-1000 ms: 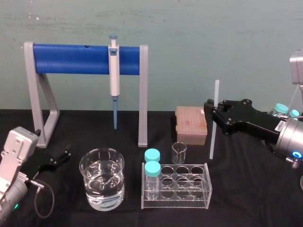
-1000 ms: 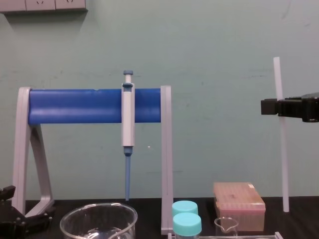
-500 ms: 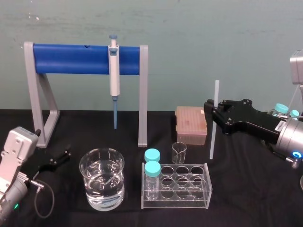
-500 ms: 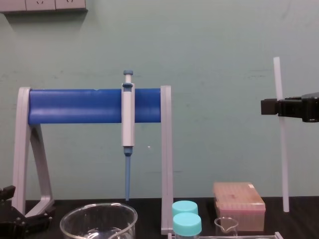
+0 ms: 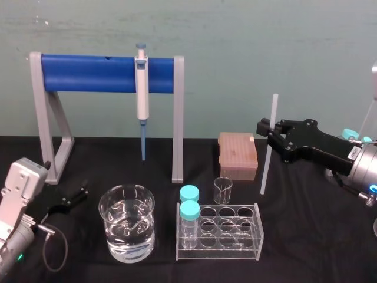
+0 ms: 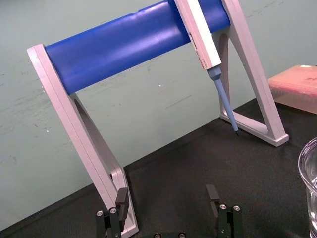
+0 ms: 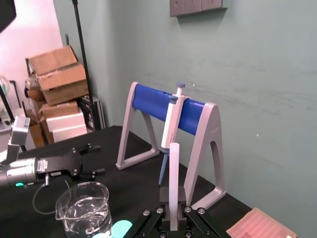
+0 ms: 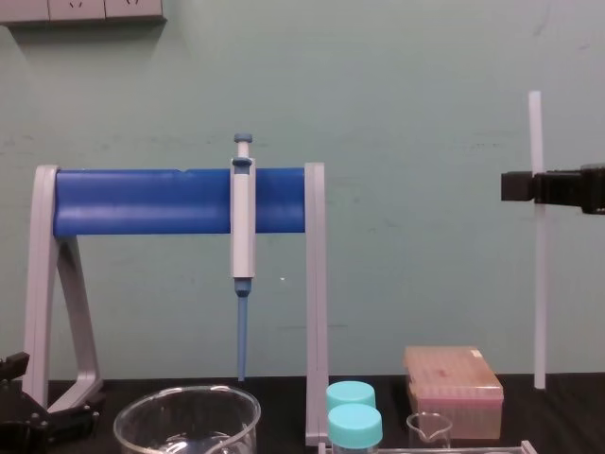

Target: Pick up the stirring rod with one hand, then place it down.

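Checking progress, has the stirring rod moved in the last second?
Yes. The stirring rod, held by the right end effector, rose slightly and shifted right, away from the pink tip box.

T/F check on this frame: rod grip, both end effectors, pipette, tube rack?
1. The right end effector grips the stirring rod nearly upright. True.
2. The left end effector is open and empty. True.
3. The pipette is held in the left end effector. False: it hangs on the blue stand.
4. The tube rack holds three capped vials. False: it holds two vials, both with teal caps.
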You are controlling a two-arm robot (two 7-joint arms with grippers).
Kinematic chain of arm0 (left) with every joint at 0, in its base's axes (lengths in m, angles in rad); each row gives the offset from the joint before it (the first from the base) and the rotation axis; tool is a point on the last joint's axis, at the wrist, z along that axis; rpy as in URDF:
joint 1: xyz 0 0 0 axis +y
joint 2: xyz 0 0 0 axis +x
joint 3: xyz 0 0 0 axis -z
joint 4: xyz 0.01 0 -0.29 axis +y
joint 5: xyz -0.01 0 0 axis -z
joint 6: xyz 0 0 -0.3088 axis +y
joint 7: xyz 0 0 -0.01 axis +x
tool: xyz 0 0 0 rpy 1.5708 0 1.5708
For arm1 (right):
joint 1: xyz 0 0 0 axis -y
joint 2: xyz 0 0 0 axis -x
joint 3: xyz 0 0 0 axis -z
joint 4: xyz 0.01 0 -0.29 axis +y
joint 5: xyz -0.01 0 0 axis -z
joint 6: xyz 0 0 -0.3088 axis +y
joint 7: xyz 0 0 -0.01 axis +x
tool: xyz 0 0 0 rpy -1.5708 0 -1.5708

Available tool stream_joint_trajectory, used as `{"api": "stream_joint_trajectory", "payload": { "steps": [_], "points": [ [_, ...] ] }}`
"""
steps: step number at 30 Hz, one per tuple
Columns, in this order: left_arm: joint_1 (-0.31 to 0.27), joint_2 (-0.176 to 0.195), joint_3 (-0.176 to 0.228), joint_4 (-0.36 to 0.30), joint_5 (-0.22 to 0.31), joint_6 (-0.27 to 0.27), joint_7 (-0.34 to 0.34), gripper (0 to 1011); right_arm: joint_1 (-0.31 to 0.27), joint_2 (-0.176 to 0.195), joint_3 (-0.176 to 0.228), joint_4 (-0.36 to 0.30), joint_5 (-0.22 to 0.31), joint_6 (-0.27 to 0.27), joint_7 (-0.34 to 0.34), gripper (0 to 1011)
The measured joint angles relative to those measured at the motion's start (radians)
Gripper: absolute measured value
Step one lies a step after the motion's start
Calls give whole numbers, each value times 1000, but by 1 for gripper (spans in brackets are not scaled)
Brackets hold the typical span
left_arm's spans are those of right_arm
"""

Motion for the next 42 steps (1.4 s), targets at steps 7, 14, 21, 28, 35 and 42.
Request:
{"api": "stream_joint_trajectory", "payload": {
  "steps": [7, 14, 21, 28, 35, 42],
  "points": [
    [0, 0, 0, 0, 0, 0, 0, 1005, 18, -26, -2, 62, 25, -24, 57, 71],
    [0, 0, 0, 0, 0, 0, 0, 1005, 68, -68, -45, 152, 13, -42, 107, 72],
    [0, 0, 0, 0, 0, 0, 0, 1005, 98, -95, -77, 203, -2, -43, 131, 71],
    [0, 0, 0, 0, 0, 0, 0, 1005, 110, -110, -96, 240, -8, -38, 140, 71],
    [0, 0, 0, 0, 0, 0, 0, 1005, 118, -122, -113, 271, -24, -37, 144, 72],
    [0, 0, 0, 0, 0, 0, 0, 1005, 127, -136, -126, 300, -43, -45, 152, 71]
  ]
}}
